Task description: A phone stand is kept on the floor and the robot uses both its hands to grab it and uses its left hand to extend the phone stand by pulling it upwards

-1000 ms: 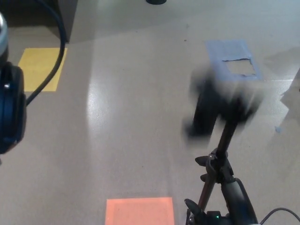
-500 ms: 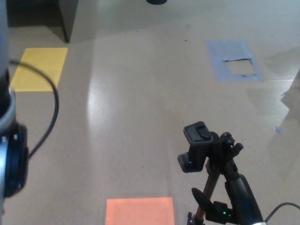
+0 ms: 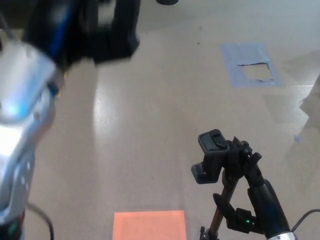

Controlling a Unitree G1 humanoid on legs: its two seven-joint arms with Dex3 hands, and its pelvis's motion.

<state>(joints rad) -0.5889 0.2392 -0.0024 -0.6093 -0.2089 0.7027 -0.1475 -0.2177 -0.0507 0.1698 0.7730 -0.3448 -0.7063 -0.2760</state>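
Standing black phone stand [image 3: 220, 165] — right hand [image 3: 260, 200] fingers holding it; left hand's blurred.

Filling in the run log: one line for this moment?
left hand: raised, blurred | right hand: on phone stand | stand: upright

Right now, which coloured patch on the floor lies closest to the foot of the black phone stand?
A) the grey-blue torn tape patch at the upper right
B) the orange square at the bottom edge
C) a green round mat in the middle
B: the orange square patch lies at the picture's bottom edge just left of the black phone stand, while the grey-blue torn tape patch is far above it.
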